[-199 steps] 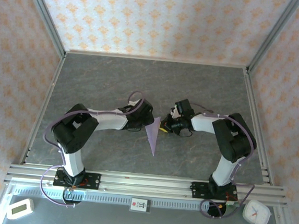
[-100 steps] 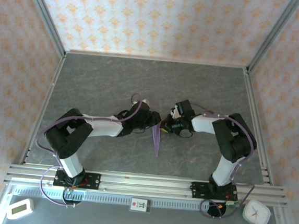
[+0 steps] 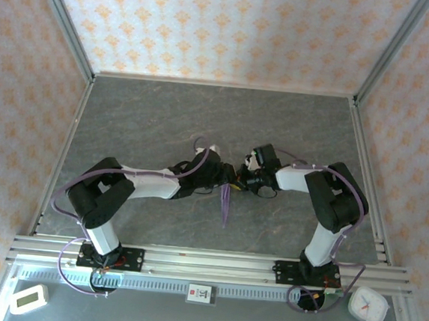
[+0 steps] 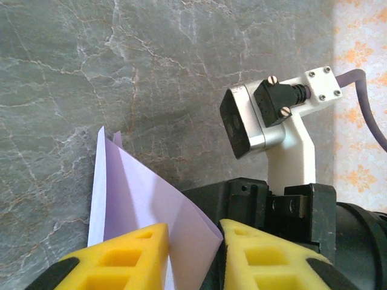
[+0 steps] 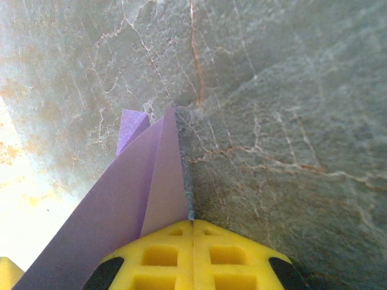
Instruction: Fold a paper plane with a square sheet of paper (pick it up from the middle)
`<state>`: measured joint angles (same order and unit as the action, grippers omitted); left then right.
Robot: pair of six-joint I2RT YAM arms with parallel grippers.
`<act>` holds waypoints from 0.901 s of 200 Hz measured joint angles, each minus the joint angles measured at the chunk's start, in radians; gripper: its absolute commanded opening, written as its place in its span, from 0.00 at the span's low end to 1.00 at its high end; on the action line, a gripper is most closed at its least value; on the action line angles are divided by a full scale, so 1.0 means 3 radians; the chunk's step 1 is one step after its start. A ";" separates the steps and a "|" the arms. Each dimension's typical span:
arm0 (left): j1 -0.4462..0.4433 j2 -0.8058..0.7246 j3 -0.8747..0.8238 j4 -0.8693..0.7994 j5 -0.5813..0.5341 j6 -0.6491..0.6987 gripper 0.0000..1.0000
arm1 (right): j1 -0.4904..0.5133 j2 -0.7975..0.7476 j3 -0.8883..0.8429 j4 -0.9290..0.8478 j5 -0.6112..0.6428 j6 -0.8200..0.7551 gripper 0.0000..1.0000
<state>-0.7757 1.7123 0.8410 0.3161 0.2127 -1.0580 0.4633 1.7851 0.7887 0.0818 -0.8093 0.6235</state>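
Creasing the paper plane (image 3: 225, 200): right tool (image 5: 192, 228) pinches its fold shut, left tool (image 4: 193, 235) straddles it open; next, probably squeezing the crease.

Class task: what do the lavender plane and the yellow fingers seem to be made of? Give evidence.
The paper plane: thin matte paper, shown by its sharp creases and lack of gloss. The left fingers: probably soft rubber, dull yellow, with moulded square recesses.
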 measured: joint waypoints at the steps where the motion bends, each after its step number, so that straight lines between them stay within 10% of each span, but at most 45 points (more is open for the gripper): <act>1: -0.0001 0.0000 0.0001 -0.0005 -0.0008 -0.0001 0.32 | 0.0000 0.0000 0.0000 0.0001 0.0000 0.0000 0.00; 110: -0.0076 0.0011 0.0106 -0.0593 -0.0286 0.0039 0.17 | 0.0000 -0.0001 -0.0015 0.0033 -0.0008 -0.0001 0.00; 121: -0.0076 0.0037 0.0127 -0.0618 -0.0303 0.0039 0.00 | 0.0000 -0.0001 -0.0015 0.0034 -0.0008 -0.0001 0.00; 180: -0.0076 0.0141 0.0559 -0.1086 -0.0512 0.0272 0.00 | -0.0042 -0.0066 0.0046 -0.0209 0.0056 -0.0114 0.01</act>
<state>-0.7986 1.7546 1.0088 -0.0097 0.0589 -0.9764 0.4507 1.7653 0.8024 0.0193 -0.7925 0.5892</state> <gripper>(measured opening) 0.054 0.062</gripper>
